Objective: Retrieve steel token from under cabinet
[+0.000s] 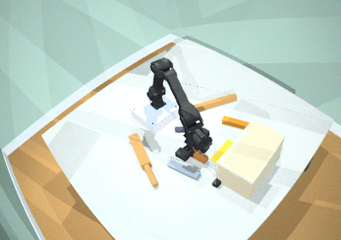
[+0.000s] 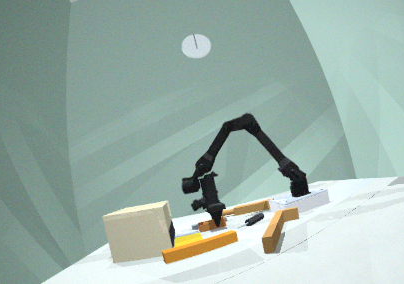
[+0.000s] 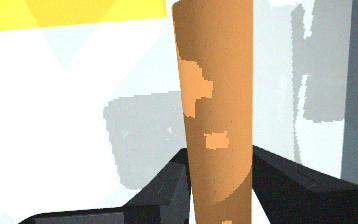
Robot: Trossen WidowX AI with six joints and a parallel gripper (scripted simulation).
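Note:
My gripper (image 1: 195,153) (image 2: 218,223) (image 3: 214,152) is shut on an orange-brown handle (image 1: 201,157) (image 2: 205,226) (image 3: 215,90), low over the table in front of the cabinet. A pale thin piece (image 1: 210,166) shows between the handle and the cabinet; whether it belongs to the handle I cannot tell. The cream cabinet (image 1: 249,156) (image 2: 137,235) stands beyond the handle's far end. A yellow patch (image 1: 222,150) (image 2: 187,240) (image 3: 80,12), apparently the marked area, lies at the cabinet's front, beside the handle. I cannot make out the steel token or the vent slots.
A blue-grey bar (image 1: 184,169) (image 3: 351,130) lies beside the handle. A small black block (image 1: 216,182) is near the cabinet's corner. An orange bar (image 1: 235,122) (image 2: 200,247), a brown angled bar (image 1: 217,102) (image 2: 273,232), a dark tool (image 2: 254,219) and a wooden paddle (image 1: 139,150) lie around.

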